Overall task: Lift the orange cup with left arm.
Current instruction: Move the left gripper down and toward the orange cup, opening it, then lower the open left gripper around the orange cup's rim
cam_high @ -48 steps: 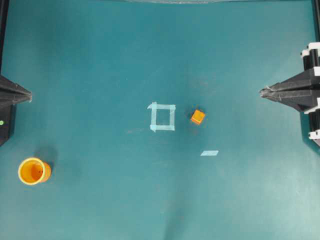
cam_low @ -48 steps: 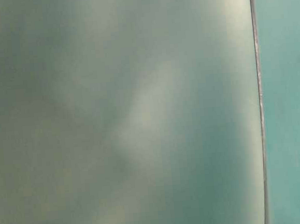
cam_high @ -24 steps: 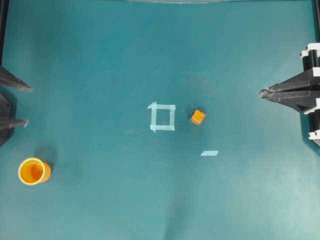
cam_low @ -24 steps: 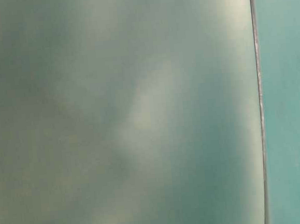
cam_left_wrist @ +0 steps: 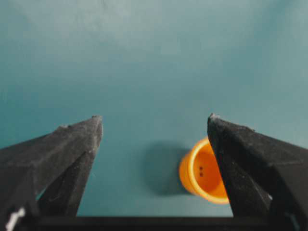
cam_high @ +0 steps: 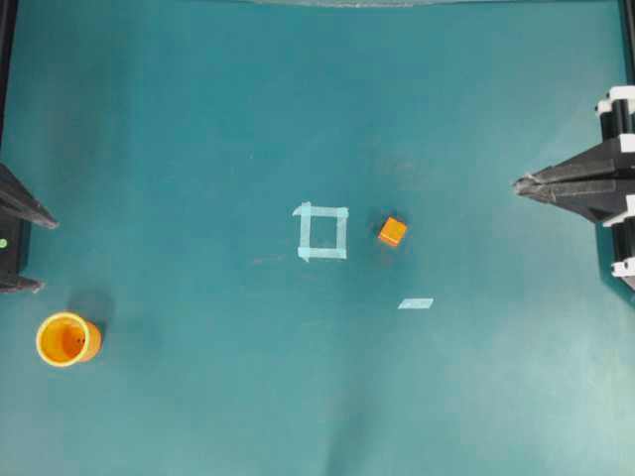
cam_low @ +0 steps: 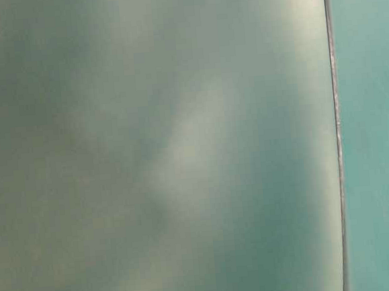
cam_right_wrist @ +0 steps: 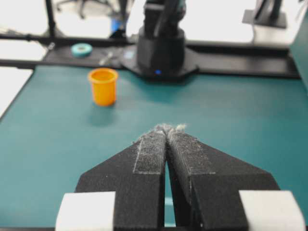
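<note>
The orange cup (cam_high: 67, 339) stands upright near the front left corner of the teal table. My left gripper (cam_high: 35, 253) is open at the left edge, just behind the cup and apart from it. In the left wrist view the cup (cam_left_wrist: 199, 171) lies low and right, partly hidden behind the right finger (cam_left_wrist: 245, 163); the left gripper (cam_left_wrist: 155, 118) holds nothing. My right gripper (cam_high: 521, 183) is shut and empty at the right edge, far from the cup. The right wrist view shows the right gripper's closed tips (cam_right_wrist: 167, 129) and the cup (cam_right_wrist: 103, 85) far across the table.
A small orange cube (cam_high: 392, 231) sits right of a pale tape square (cam_high: 322, 232) at the table's middle. A short tape strip (cam_high: 416, 303) lies in front of the cube. The table-level view shows only a blurred teal surface.
My left gripper has opened wide and then shifted toward the front of the table, closer to the cup. The cup, the cube and the right arm have not moved.
</note>
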`<action>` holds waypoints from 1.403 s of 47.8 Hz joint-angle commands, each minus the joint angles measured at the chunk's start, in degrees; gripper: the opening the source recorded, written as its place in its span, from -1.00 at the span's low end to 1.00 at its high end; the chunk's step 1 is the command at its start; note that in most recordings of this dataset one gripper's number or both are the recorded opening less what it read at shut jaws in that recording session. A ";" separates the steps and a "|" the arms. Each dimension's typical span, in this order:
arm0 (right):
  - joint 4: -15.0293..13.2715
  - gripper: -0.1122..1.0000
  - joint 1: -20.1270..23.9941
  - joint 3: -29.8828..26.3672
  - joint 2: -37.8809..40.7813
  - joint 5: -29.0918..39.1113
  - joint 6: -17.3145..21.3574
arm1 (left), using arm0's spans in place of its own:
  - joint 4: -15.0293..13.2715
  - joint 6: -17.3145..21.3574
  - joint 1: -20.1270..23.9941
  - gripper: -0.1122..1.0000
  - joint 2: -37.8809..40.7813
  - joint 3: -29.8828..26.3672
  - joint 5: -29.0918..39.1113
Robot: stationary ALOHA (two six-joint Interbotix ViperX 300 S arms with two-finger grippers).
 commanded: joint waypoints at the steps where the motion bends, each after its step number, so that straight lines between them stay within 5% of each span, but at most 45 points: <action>1: 0.00 -0.80 0.09 -1.58 0.26 -0.18 0.09 | -0.09 -0.62 -1.41 0.73 2.29 -0.44 -0.18; 41: 0.00 -0.80 0.00 -1.58 0.26 0.70 0.18 | 0.09 -22.41 -17.49 0.74 22.15 -0.62 -4.48; 67: 0.00 -0.80 0.00 -1.49 0.53 0.70 0.09 | 0.26 -31.03 -19.07 0.78 30.59 -2.02 -6.86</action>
